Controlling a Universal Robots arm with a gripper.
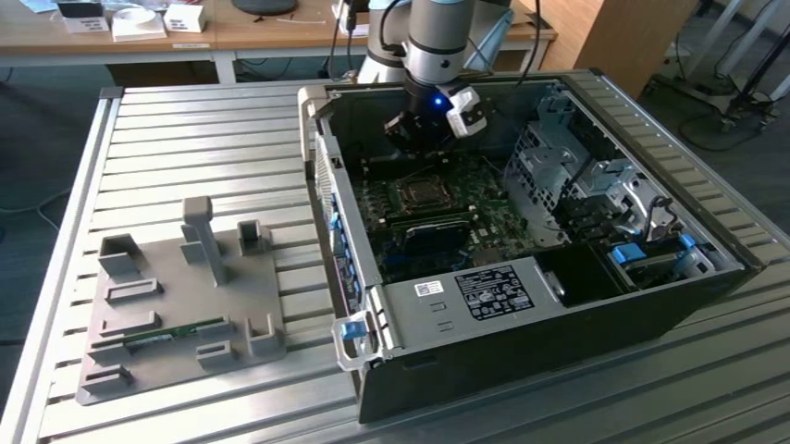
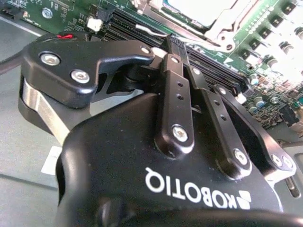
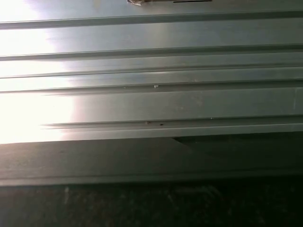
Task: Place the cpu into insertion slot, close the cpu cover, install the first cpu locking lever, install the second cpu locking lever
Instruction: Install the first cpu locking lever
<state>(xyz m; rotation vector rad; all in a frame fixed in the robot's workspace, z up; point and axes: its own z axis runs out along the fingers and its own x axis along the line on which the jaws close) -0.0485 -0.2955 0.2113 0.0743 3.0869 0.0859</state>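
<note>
- Arm stands near-vertical over the open case (image 1: pixel 519 342), which lies on the slatted counter (image 1: pixel 198 139).
- Claw (image 1: pixel 415 139) (image 2: pixel 165 47) points down, hanging just past the slot (image 1: pixel 420 192) near the case's far wall.
- Fingertips are pinched together, and I see nothing between them.
- Cpu (image 2: pixel 199 7) sits in the slot, with the cover (image 2: pixel 222 26) framing it.
- In the second wrist view the board (image 2: pixel 265 52) lies close under the claw.
</note>
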